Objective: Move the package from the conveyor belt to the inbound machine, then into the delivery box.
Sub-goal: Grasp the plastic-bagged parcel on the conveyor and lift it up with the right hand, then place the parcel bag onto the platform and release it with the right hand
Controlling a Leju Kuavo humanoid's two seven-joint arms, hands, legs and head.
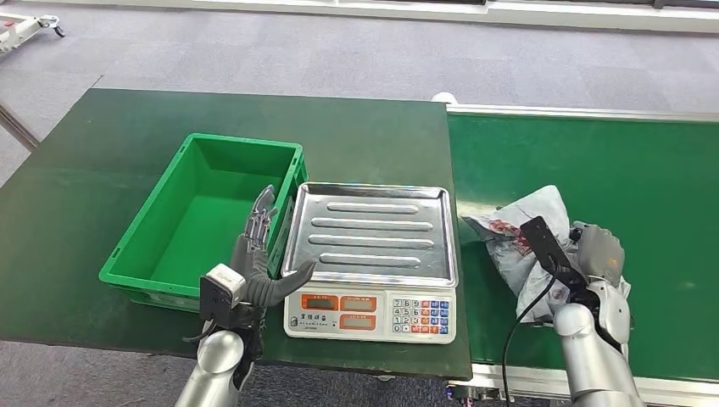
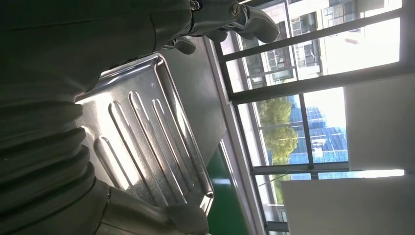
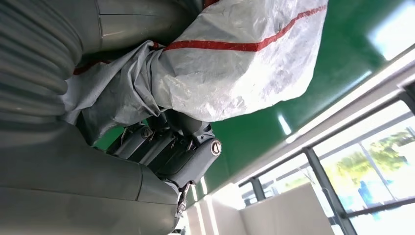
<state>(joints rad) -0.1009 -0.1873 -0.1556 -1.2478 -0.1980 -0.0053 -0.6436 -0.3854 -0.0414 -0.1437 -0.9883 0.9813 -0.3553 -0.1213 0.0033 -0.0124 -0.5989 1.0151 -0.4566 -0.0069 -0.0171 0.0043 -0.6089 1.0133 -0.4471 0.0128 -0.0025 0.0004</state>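
Observation:
The package (image 1: pixel 519 227), a crumpled grey-white bag with red markings, is held up above the green conveyor belt (image 1: pixel 610 161) just right of the scale. My right hand (image 1: pixel 598 254) grips it from the near side. In the right wrist view the bag (image 3: pixel 235 63) bulges out between the thumb and the curled fingers (image 3: pixel 171 147). The inbound machine is a weighing scale with a ribbed steel tray (image 1: pixel 373 229) and nothing on it. My left hand (image 1: pixel 259 254) stands open with fingers spread upward, between the scale's left edge and the green delivery box (image 1: pixel 144 229). The tray (image 2: pixel 142 142) lies close beside that hand's fingers (image 2: pixel 220 17).
The green box holds nothing and sits on the dark green table (image 1: pixel 127 127), left of the scale. The scale's keypad and displays (image 1: pixel 369 314) face me at the table's near edge. A metal rail (image 1: pixel 585 112) borders the belt's far side.

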